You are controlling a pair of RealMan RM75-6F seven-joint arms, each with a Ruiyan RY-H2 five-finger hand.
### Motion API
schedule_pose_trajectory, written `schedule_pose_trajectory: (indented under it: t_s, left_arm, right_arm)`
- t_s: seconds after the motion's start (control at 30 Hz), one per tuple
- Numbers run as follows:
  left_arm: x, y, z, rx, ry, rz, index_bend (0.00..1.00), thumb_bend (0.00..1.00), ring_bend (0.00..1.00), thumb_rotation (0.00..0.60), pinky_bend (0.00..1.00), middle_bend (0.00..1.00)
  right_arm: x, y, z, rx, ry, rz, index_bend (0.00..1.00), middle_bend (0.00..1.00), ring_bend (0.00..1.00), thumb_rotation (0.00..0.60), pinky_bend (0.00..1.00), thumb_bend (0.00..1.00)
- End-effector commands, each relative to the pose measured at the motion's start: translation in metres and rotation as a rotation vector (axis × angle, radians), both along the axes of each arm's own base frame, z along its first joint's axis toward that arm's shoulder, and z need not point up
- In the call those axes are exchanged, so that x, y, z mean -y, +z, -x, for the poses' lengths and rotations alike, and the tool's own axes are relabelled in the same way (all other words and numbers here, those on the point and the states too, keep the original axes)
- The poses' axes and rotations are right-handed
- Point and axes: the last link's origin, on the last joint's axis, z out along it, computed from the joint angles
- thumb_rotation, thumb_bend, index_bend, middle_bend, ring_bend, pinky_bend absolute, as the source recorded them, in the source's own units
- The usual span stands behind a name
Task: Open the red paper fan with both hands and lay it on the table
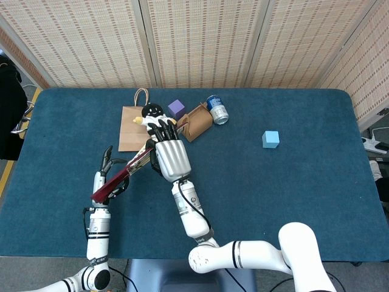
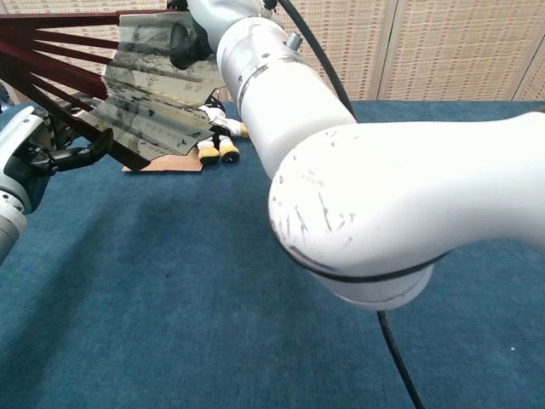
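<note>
Right hand (image 1: pixel 171 159) gripping half-spread pleated paper fan (image 2: pixel 145 106), dark red slats; left hand (image 2: pixel 38 153) fingers closing on the slat end

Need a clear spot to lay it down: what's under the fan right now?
Bare blue table lies under the fan, which the right hand holds up in the air. Behind it sit the flat paper bag and doll. The fan's paper hides part of the bag in the chest view.
</note>
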Motion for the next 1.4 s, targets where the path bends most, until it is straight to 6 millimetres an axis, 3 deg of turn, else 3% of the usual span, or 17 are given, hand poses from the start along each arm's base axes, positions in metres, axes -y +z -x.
schedule_pose_trajectory:
  t_s: [0.03, 0.13, 0.53, 1.03, 1.4]
  left_arm:
    - [0.0, 0.002, 0.0, 0.012, 0.006, -0.021, 0.7, 0.7, 0.0, 0.6, 0.0, 0.05]
    - [-0.002, 0.004, 0.004, -0.009, 0.013, -0.038, 0.76, 0.79, 0.0, 0.6, 0.0, 0.11]
    - [-0.017, 0.02, 0.039, -0.172, 0.036, -0.089, 0.77, 0.79, 0.0, 0.6, 0.0, 0.18]
    - [-0.018, 0.022, 0.057, -0.312, 0.001, -0.121, 0.54, 0.69, 0.0, 0.6, 0.0, 0.17]
    - [-0.006, 0.015, 0.064, -0.423, -0.041, -0.129, 0.31, 0.66, 0.0, 0.6, 0.0, 0.15]
  right_arm:
    - [0.0, 0.001, 0.002, -0.002, 0.0, 0.004, 0.61, 0.12, 0.0, 0.6, 0.0, 0.73]
    - [0.001, 0.004, 0.005, -0.003, 0.0, 0.007, 0.61, 0.12, 0.0, 0.6, 0.0, 0.73]
    - [0.001, 0.04, 0.048, -0.077, 0.047, 0.08, 0.6, 0.12, 0.0, 0.6, 0.0, 0.73]
    - [-0.013, 0.072, 0.103, -0.192, 0.099, 0.153, 0.59, 0.12, 0.0, 0.6, 0.0, 0.73]
    - [-0.04, 0.068, 0.147, -0.236, 0.075, 0.102, 0.55, 0.12, 0.0, 0.6, 0.0, 0.73]
